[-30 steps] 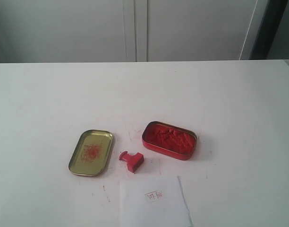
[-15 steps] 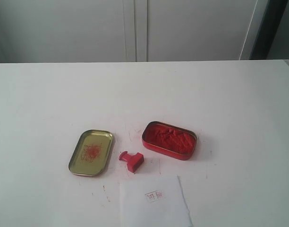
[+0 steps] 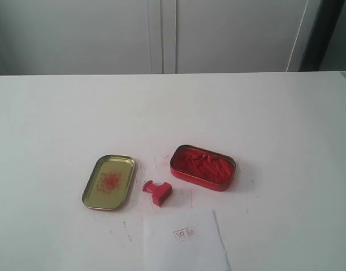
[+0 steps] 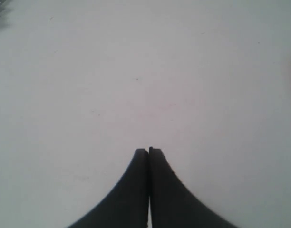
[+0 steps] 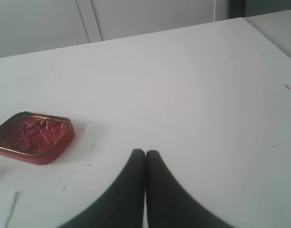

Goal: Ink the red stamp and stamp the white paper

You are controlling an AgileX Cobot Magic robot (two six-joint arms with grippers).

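The red stamp (image 3: 157, 192) lies on its side on the table, between the gold lid and the red ink tin (image 3: 203, 167). Just in front of it the white paper (image 3: 185, 241) lies flat, with a small red mark on it. Neither arm shows in the exterior view. My left gripper (image 4: 149, 150) is shut over bare table, with nothing between its fingers. My right gripper (image 5: 145, 152) is shut as well, empty, and the open ink tin (image 5: 33, 136) is off to one side of it. The stamp is out of both wrist views.
A rounded rectangular gold lid (image 3: 109, 182) with red smears lies open side up, left of the stamp. Small red ink specks dot the white table (image 3: 263, 113) around the tin. White cabinet doors (image 3: 161, 34) stand behind the table's far edge.
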